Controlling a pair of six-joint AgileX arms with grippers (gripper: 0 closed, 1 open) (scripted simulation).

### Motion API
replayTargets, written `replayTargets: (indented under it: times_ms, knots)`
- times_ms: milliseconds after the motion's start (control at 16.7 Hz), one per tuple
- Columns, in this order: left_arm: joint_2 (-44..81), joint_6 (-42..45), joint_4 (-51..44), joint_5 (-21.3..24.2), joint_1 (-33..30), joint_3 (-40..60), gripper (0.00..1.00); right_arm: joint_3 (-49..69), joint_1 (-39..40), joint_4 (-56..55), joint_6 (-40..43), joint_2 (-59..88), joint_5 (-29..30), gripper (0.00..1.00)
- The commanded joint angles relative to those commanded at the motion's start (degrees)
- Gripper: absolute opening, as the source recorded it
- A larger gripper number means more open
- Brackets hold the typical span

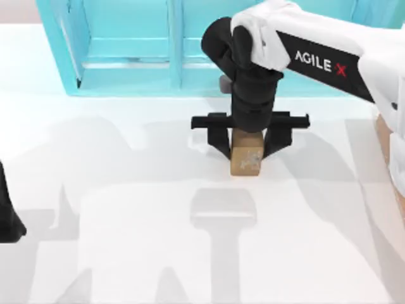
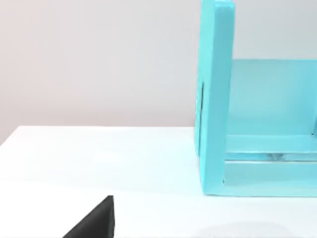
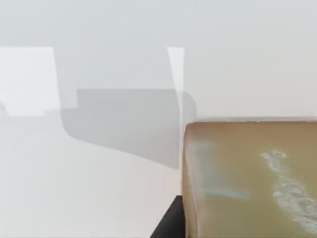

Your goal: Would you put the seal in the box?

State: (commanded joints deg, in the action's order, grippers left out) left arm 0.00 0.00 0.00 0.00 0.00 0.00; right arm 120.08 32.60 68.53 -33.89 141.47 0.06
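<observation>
White worktop [image 1: 126,209], glossy, with a turquoise shelf [image 1: 126,50] standing along its far edge; a sliver of the orange-tan box [image 1: 383,136] shows at the right edge of the top view, mostly behind my right arm.

The seal [image 1: 246,158] stands upright on the worktop near the centre, just in front of the shelf and well apart from the box. My right claw [image 1: 247,149] is down over it, fingers spread, one dark finger on each side of the block. I cannot tell whether either pad is touching yet; the gaps look slight. In the right wrist view the seal [image 3: 247,178] sits very close, with its whitish speckled mark facing the camera.

Handling estimate: a rigid block with flat parallel faces, probably light, not fragile. The surface looks smooth and somewhat polished, so slip is the main risk. Best hold: squarely on the two opposite side faces, around mid-height or lower, pads flat so that it does not twist when lifted.

My left claw [image 1: 9,218] is parked at the worktop's left edge.
</observation>
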Motion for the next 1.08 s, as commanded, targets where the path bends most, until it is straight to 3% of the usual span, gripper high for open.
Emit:
replayTargets:
  times_ms: [540,1080]
  knots:
    - [0.0,0.0,0.0,0.0,0.0,0.0,1.0,2.3,-0.1,2.2,-0.1,0.6,-0.1,0.0]
    - [0.0,0.0,0.0,0.0,0.0,0.0,1.0,28.4,-0.3,24.4,-0.1,3.8,0.0,0.0]
